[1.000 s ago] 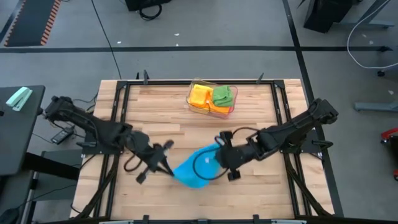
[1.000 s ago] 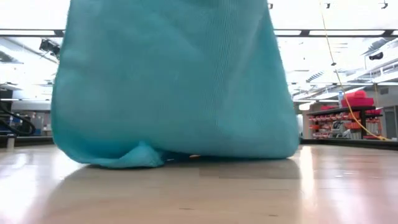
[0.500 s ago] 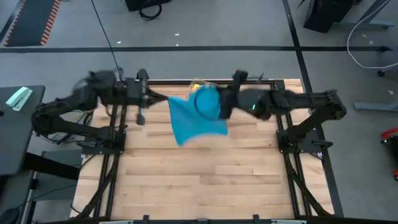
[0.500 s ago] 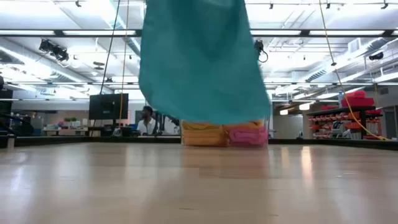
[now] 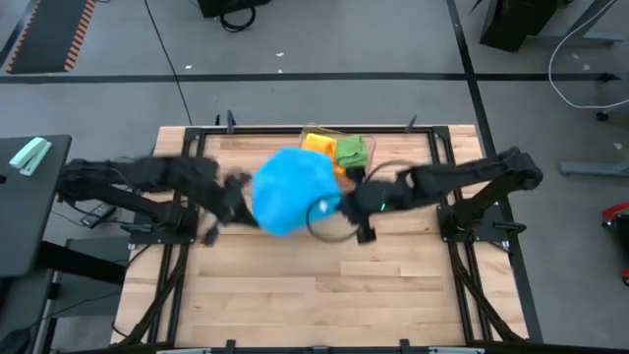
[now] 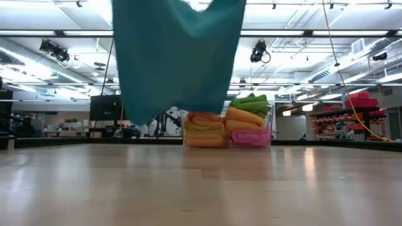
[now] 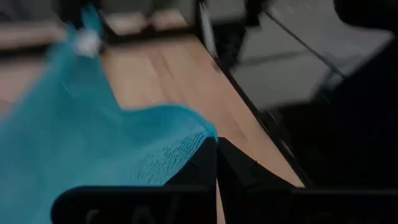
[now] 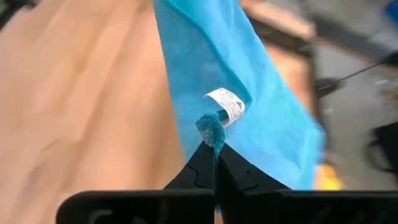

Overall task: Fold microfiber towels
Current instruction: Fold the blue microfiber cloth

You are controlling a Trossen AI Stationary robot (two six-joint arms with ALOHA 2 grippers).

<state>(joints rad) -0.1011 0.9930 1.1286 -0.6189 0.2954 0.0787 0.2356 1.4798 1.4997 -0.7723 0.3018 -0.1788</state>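
Blue towel (image 5: 288, 189) hangs above the table (image 5: 295, 305), pinched between left pincer (image 5: 236, 197) and right pincer (image 5: 346, 202).

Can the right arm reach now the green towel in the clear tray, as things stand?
Probably not yet. The right gripper is shut on a corner of the blue towel, which hangs in the air between both arms. The green towel lies close behind it, on top of the stack, but that gripper is occupied.

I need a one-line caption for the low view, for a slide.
Blue microfiber towel hangs clear of the wooden table, in front of a stack of folded orange, yellow, pink and green towels.
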